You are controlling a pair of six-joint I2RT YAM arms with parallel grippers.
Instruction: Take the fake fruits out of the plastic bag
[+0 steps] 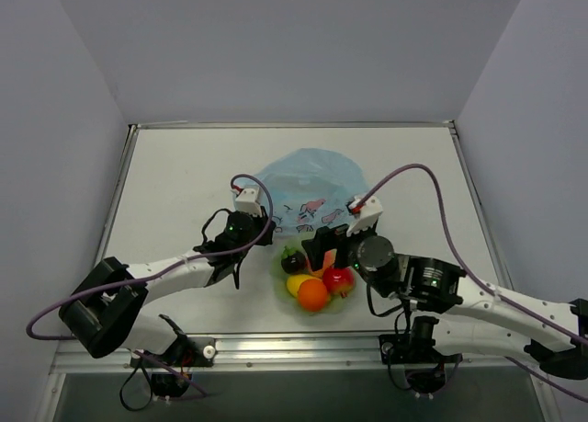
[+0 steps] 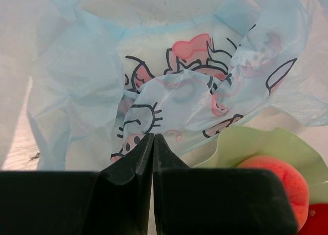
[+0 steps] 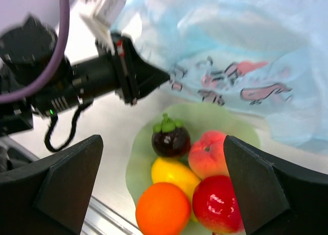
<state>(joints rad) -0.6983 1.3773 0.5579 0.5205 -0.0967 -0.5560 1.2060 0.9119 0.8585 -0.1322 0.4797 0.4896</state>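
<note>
1. So the right gripper [image 3: 163, 161] is spread wide and holding nothing. Right below it, the fake fruits [image 3: 207, 155] sit in a green bowl [image 3: 137, 143].
2. The left gripper [image 2: 154, 141] is clamped on the plastic bag [image 2: 169, 91] edge, with the bag ahead of it.
3. Looks like the drop-off step. Next: reach into the bag mouth, though I can't tell if any fruit is left.

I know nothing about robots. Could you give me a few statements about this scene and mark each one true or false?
1. Five fake fruits sit in the green bowl. True.
2. The left fingers are spread wide. False: they are shut, pinching the plastic bag at its edge.
3. The right fingers grip the orange. False: they stand open above the bowl, holding nothing.
4. The plastic bag lies on the far side of the bowl from the arms' bases. True.
</note>
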